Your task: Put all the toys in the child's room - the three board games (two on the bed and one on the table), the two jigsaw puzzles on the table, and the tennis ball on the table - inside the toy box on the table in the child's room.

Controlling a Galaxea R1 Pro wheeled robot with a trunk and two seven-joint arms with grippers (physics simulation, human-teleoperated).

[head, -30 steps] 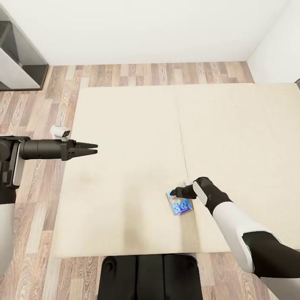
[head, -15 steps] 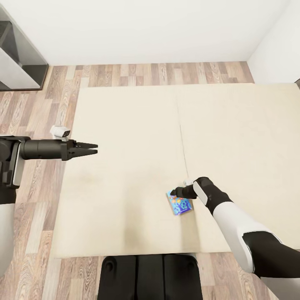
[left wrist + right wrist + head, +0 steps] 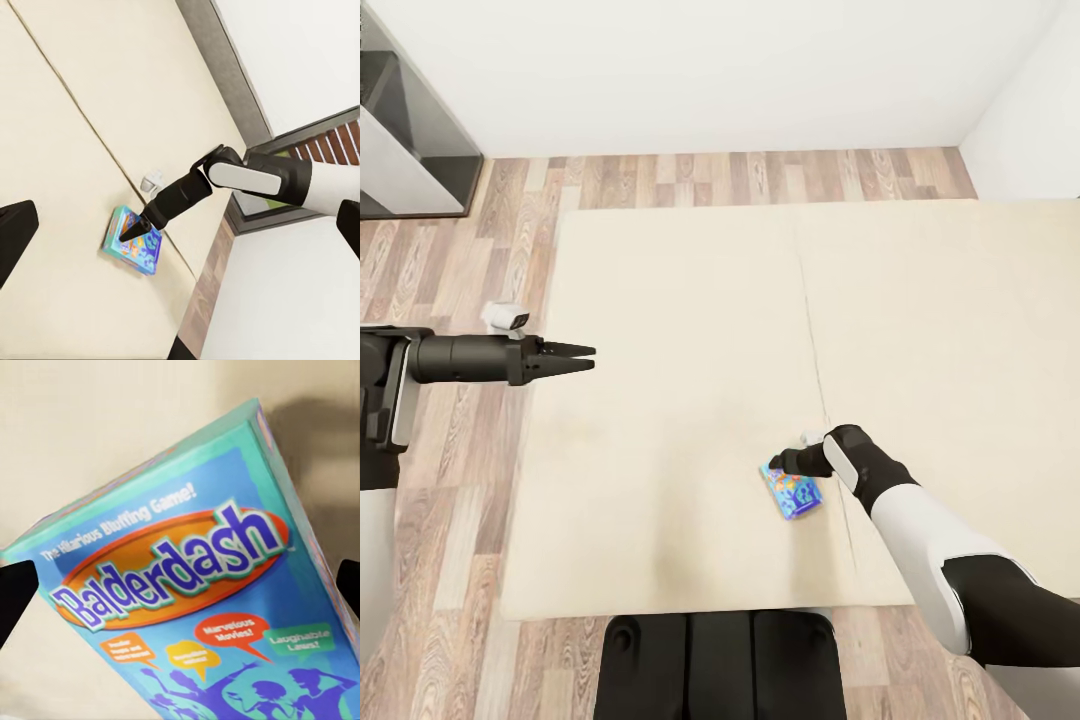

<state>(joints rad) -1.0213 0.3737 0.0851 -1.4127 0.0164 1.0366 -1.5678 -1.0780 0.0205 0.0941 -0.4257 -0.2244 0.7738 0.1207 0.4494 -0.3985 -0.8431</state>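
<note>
A blue board game with bright print is held just above the beige bed, just left of the mattress seam. In the right wrist view its lid reads Balderdash. My right gripper reaches down onto the box's far end; its dark fingertips stand wide apart at either side of the box, holding it. From the left wrist view the right gripper meets the box at its top face. My left gripper hovers open over the bed's left edge, holding nothing.
Wood-plank floor surrounds the bed on the left and far side. A dark cabinet with white sides stands at the far left. White walls close the back and right. A grey headboard borders the mattress. My base touches the bed's near edge.
The whole picture has slid, with the bed now a little further right: the camera moved. The blue box stayed by my right gripper and is a bit further from the seam.
</note>
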